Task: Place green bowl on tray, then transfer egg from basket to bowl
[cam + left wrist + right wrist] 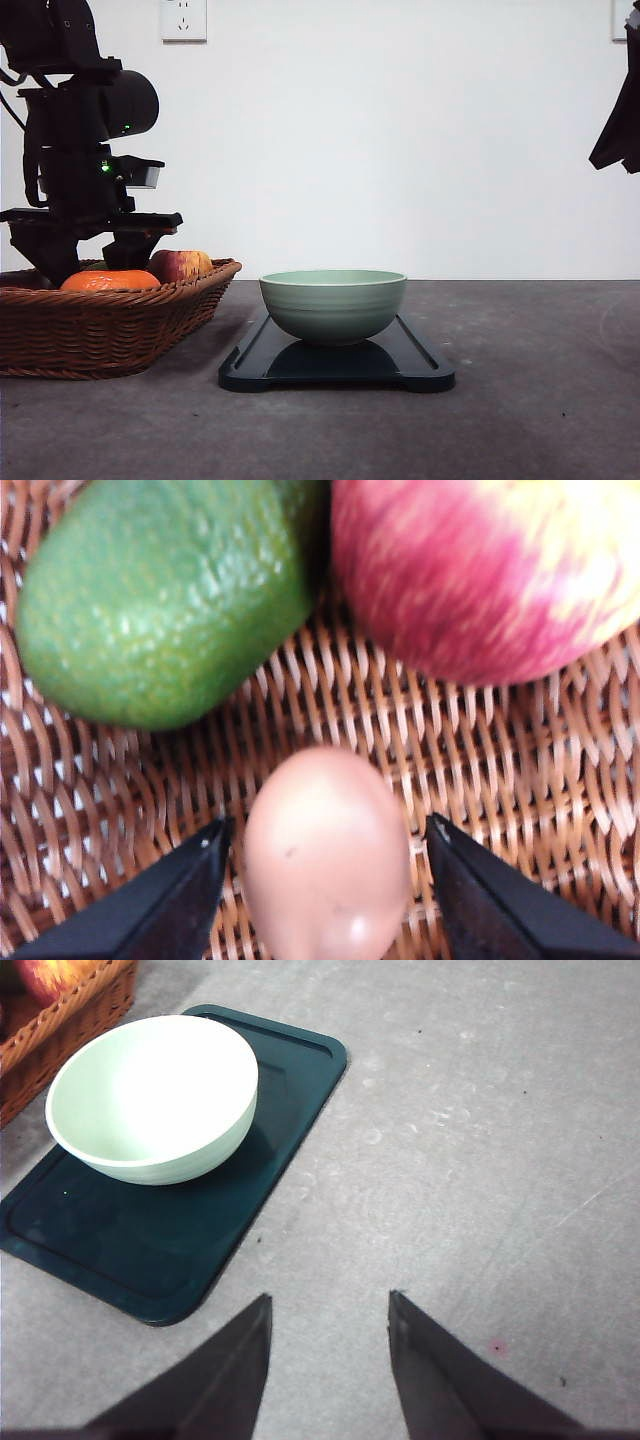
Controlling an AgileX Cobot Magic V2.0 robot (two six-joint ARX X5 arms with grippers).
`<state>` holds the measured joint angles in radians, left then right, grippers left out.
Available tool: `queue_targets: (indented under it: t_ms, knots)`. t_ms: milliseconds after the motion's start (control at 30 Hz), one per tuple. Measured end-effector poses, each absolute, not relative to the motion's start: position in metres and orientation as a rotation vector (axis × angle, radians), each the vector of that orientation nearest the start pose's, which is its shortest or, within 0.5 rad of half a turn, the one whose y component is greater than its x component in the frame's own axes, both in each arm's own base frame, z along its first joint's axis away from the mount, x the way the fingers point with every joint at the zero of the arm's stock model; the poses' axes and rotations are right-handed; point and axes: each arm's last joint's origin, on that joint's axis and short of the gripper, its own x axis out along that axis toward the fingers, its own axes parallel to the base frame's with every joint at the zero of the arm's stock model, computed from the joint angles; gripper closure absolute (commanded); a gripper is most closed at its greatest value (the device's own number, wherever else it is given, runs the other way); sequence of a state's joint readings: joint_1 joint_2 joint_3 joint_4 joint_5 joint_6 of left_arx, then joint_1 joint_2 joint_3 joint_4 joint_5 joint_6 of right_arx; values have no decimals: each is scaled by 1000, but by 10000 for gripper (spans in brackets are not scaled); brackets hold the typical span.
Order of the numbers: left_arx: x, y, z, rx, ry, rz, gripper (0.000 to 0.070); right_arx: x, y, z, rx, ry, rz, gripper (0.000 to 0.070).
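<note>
The green bowl (333,303) stands upright on the dark tray (420,368) in the middle of the table; the right wrist view has the bowl (150,1095) empty on the tray (150,1250). In the wicker basket (500,770) lies the pale reddish-brown egg (325,860). My left gripper (325,828) is open, one finger on each side of the egg with a narrow gap on both sides. My left arm (85,190) reaches down into the basket (100,330). My right gripper (330,1298) hangs open over bare table beside the tray.
A green bumpy fruit (160,600) and a red-yellow apple (490,570) lie close beyond the egg. An orange fruit (108,281) and the apple (178,265) rise above the basket rim. My right arm (620,120) is raised at the far right. Grey table surrounds the tray.
</note>
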<state>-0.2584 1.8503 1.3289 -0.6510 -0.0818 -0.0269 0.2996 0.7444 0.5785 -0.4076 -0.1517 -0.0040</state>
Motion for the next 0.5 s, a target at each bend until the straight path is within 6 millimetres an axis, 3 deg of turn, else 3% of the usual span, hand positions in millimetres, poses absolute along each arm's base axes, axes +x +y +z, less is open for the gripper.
queue_targets:
  t_ms: [67,200,233,500]
  knots:
    - [361,-93,198,175,1158,-140,347,150,51,249,-49,576,432,474]
    - [361,-93,198,174,1157,-140,536,150,50,249,-53,575,420,474]
    - [361,-93,198,173,1157,-139,557,150,50,249,-53,575,420,474]
    - [361,-93,199,171,1159,-137,564,150,50,249,-53,575,420,474]
